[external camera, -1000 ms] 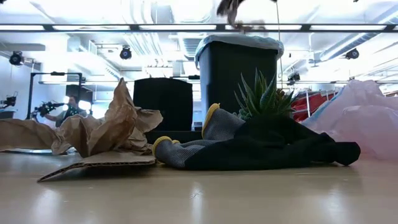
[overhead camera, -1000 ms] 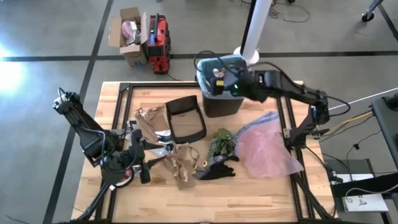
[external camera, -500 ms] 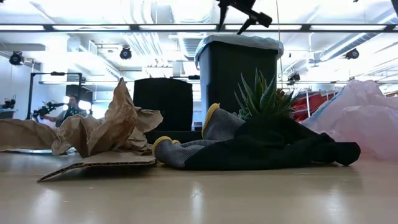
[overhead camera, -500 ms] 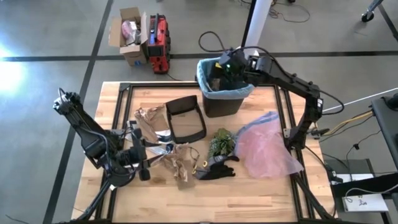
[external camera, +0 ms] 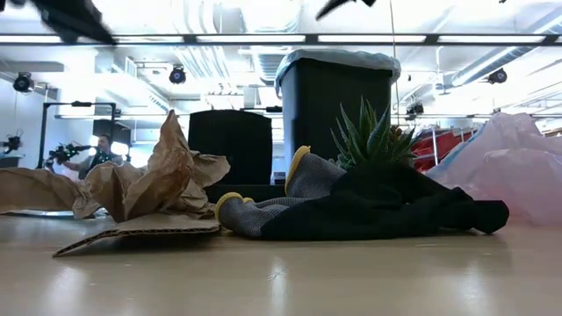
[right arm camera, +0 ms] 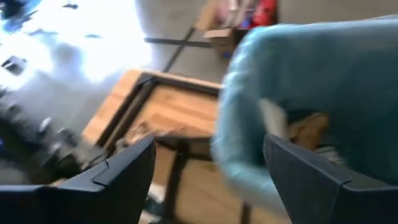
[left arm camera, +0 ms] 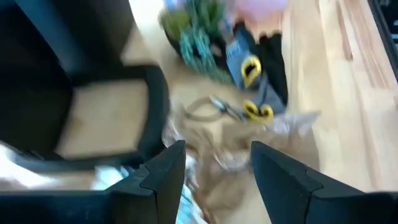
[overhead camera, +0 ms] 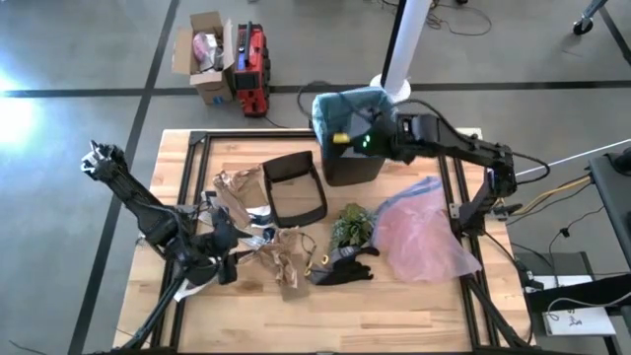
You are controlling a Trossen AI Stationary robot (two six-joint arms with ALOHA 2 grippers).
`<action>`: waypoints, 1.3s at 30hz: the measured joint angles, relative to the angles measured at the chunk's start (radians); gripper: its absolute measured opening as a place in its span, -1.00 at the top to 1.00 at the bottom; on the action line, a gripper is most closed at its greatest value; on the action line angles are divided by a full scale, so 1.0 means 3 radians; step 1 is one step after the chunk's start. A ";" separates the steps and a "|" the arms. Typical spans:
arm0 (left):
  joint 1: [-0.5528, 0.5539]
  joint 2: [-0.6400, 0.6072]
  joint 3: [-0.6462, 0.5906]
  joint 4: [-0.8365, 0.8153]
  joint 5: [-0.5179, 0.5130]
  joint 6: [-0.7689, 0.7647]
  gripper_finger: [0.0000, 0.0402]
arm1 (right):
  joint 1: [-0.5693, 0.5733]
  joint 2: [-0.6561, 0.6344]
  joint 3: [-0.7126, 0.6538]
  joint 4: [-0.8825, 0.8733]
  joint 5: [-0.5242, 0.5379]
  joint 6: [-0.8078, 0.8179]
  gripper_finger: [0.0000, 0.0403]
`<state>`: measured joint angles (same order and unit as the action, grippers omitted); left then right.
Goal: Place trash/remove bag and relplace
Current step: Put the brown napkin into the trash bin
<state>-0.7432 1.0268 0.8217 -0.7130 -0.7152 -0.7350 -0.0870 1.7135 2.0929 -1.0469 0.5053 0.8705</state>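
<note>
A black bin (overhead camera: 347, 166) lined with the teal bag (overhead camera: 333, 103) stands at the table's far edge. My right gripper (overhead camera: 343, 138) hangs open over the bin's mouth with nothing between its fingers (right arm camera: 118, 171). Its wrist view shows brown and white trash (right arm camera: 308, 127) lying inside the bag (right arm camera: 323, 56). More crumpled brown paper (overhead camera: 286, 258) lies on the table near the left. My left gripper (overhead camera: 229, 248) hovers open just above that paper (left arm camera: 230, 155), empty.
A black tub (overhead camera: 296, 185) lies with its opening up mid-table. A green plant tuft (overhead camera: 350, 225), a black-and-yellow glove (overhead camera: 340, 266) and a pink plastic bag (overhead camera: 419, 232) lie to the right. A cardboard box (overhead camera: 207, 44) stands on the floor beyond the far edge.
My right gripper, shut on a brownish piece above the bin a second ago, has opened and let it go. It swung toward the far edge, then came back over the bin's near left part. My left gripper has come down toward the table.
</note>
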 joint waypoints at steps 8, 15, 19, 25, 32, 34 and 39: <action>0.0560 0.0011 -0.1155 0.1444 0.0923 -0.0094 0.04 | 0.0585 0.0011 -0.0054 0.0672 0.0348 -0.0035 -0.27; 0.0883 0.0292 -0.1918 0.2949 0.1030 0.0102 0.04 | 0.0692 0.0011 -0.0069 0.0626 0.0333 0.0112 -0.21; 0.0893 0.0556 -0.2196 0.3459 0.0880 0.0240 0.11 | 0.0690 0.0029 -0.0070 0.0699 0.0327 0.0186 -0.17; 0.0873 0.0875 -0.2376 0.3984 0.0941 0.0213 0.36 | 0.0691 0.0080 -0.0071 0.0743 0.0292 0.0051 -0.10; 0.0874 0.0936 -0.2295 0.3988 0.1008 0.0410 0.92 | 0.0710 0.0237 -0.0070 0.0766 0.0287 0.0001 -0.03; 0.0874 0.0862 -0.2231 0.3982 0.1083 0.0464 0.96 | 0.0725 0.0289 -0.0072 0.0805 0.0199 -0.0148 -0.01; 0.0861 0.0608 -0.1995 0.3957 0.1314 0.0658 0.97 | 0.0835 0.0459 -0.0072 0.1387 -0.0022 -0.0929 -0.04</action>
<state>-0.4848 1.2091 0.2233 0.4742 -0.3211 -0.5377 0.1634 1.8512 2.0712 -0.6309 0.4987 0.5920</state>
